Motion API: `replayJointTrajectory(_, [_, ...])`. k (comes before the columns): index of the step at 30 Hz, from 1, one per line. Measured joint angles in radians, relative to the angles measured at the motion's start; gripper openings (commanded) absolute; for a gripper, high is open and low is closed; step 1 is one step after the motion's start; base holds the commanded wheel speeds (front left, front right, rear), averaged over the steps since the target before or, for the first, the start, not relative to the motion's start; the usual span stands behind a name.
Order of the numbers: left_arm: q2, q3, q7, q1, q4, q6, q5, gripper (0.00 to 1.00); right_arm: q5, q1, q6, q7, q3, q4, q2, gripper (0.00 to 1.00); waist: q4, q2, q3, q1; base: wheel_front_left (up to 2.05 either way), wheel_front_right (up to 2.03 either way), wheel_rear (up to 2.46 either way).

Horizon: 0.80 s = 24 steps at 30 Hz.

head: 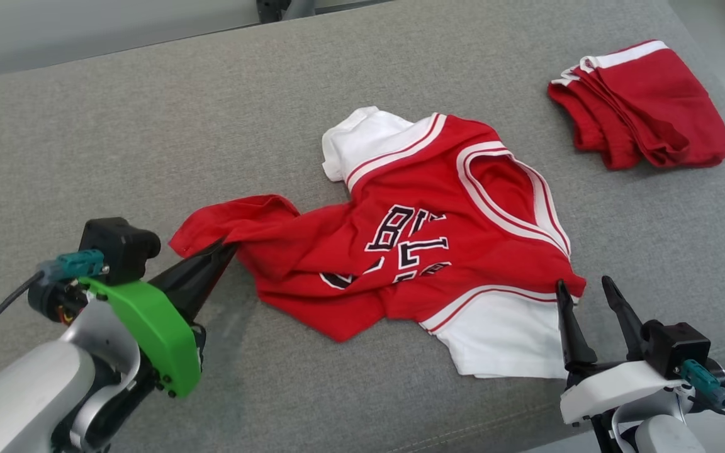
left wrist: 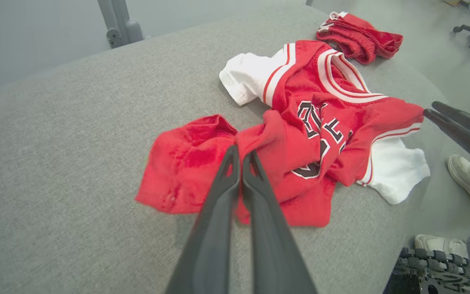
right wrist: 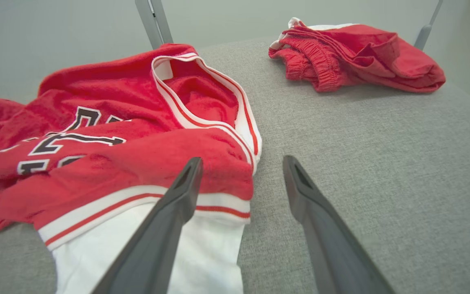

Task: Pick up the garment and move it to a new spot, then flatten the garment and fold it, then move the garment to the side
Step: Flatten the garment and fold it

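The garment (head: 425, 251) is a red jersey with white sleeves and black lettering, lying crumpled in the middle of the grey cushion (head: 148, 126). My left gripper (head: 227, 248) is at its left hem. In the left wrist view the gripper (left wrist: 241, 157) is shut, pinching a raised fold of the red garment (left wrist: 186, 163). My right gripper (head: 586, 289) stands open at the jersey's near right corner. In the right wrist view its left finger lies over the red-and-white shoulder of the garment (right wrist: 116, 98), and its right finger is over bare cushion; the gripper (right wrist: 241, 163) holds nothing.
Folded red shorts (head: 646, 107) lie at the far right of the cushion, also seen as shorts (right wrist: 357, 53). The cushion's front edge runs just below my right gripper. A person's shoes (left wrist: 469, 183) stand on the floor beyond the right edge.
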Motion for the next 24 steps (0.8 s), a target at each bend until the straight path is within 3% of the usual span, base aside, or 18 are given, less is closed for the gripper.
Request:
replayJointTrajectory(1, [0.025,0.008,0.007,0.018,-0.074,0.034,-0.014,0.0,0.009,-0.003,0.0,0.0,0.002,-0.003,0.0,1.0,0.007,0.0,-0.003,0.0,0.0,0.0,0.0])
replayJointTrajectory(2, [0.025,0.008,0.007,0.018,-0.074,0.034,-0.014,0.0,0.009,-0.003,0.0,0.0,0.002,-0.003,0.0,1.0,0.007,0.0,-0.003,0.0,0.0,0.0,0.0])
replayJointTrajectory(9, [0.163,0.019,0.117,0.068,-0.505,0.219,-0.016,0.0,0.058,-0.02,0.0,0.0,0.034,-0.001,0.001,1.0,0.044,0.0,0.0,0.0,0.0,0.0,0.0])
replayJointTrajectory(13, [0.206,0.038,0.178,0.052,-0.654,0.284,-0.006,0.0,0.082,-0.042,0.0,0.0,0.048,0.002,0.0,1.0,0.048,0.0,0.025,0.0,0.0,0.0,0.0])
replayJointTrajectory(16, [0.194,0.062,0.201,0.027,-0.728,0.304,-0.04,0.0,0.1,-0.056,0.0,0.0,0.056,0.007,0.0,1.0,0.044,0.0,0.046,0.0,0.0,0.0,0.0])
replayJointTrajectory(19, [0.205,0.094,0.234,-0.032,-0.712,0.307,-0.04,0.0,0.11,-0.07,0.0,0.0,0.064,0.011,0.0,1.0,0.036,0.0,0.065,0.0,0.0,0.0,0.0])
replayJointTrajectory(24, [0.134,0.168,0.245,-0.148,-0.586,0.254,-0.109,0.0,0.124,-0.1,0.0,0.0,0.076,0.018,0.0,1.0,0.015,0.0,0.094,0.0,0.0,0.0,0.0])
